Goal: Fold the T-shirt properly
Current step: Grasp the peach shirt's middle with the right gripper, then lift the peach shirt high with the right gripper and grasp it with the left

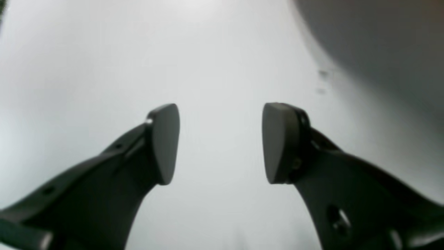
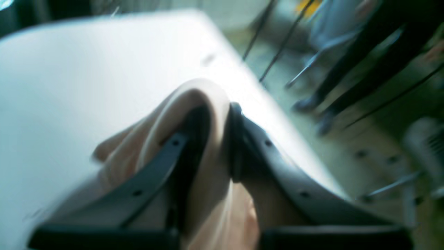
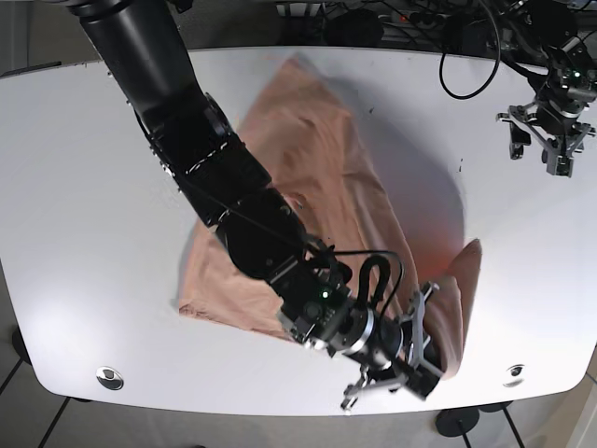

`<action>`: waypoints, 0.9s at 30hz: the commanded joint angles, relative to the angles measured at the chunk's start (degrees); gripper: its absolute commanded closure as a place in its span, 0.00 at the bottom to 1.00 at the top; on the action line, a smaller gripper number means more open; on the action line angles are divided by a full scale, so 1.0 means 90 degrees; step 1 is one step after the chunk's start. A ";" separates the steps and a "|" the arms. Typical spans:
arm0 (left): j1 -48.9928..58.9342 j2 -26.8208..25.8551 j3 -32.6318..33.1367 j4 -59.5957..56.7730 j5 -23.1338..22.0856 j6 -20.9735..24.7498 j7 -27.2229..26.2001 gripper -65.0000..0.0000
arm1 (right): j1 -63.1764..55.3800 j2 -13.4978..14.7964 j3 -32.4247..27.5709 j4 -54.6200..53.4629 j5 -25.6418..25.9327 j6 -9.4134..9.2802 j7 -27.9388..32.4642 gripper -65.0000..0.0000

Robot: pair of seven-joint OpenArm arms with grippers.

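The peach T-shirt lies spread across the middle of the white table, from the far edge toward the front right. My right gripper is at the front right and is shut on a bunched fold of the shirt, lifted off the table. In the right wrist view the fabric drapes over and between the fingers of the right gripper. My left gripper hovers at the far right, away from the shirt. The left wrist view shows the left gripper open, with only bare table below.
Cables hang behind the far table edge. Metal discs sit near the front corners. The right wrist view shows the table's edge close by, with floor, cables and dark legs beyond it.
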 commanded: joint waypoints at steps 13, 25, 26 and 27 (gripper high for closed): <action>-0.0218 0.0515 0.0440 0.0744 -0.0034 0.0016 -0.0138 0.46 | 0.2273 -0.0088 0.1516 0.0770 0.0063 -0.0021 -0.0606 0.97; -0.0755 0.0115 0.1964 0.0793 -0.0024 0.0948 -0.0147 0.22 | 0.1677 -0.0088 0.1546 0.0868 0.0063 0.0008 -0.0781 0.97; -0.0755 0.0115 0.2179 0.0793 -0.0024 0.0939 -0.0147 0.22 | 0.1648 -0.0088 0.1546 0.0868 0.0063 0.0008 -0.0781 0.97; -0.0755 0.0115 0.2394 0.0793 -0.0024 0.0939 -0.0187 0.22 | 0.1638 -0.0088 0.1546 0.0868 0.0063 0.0008 -0.0781 0.97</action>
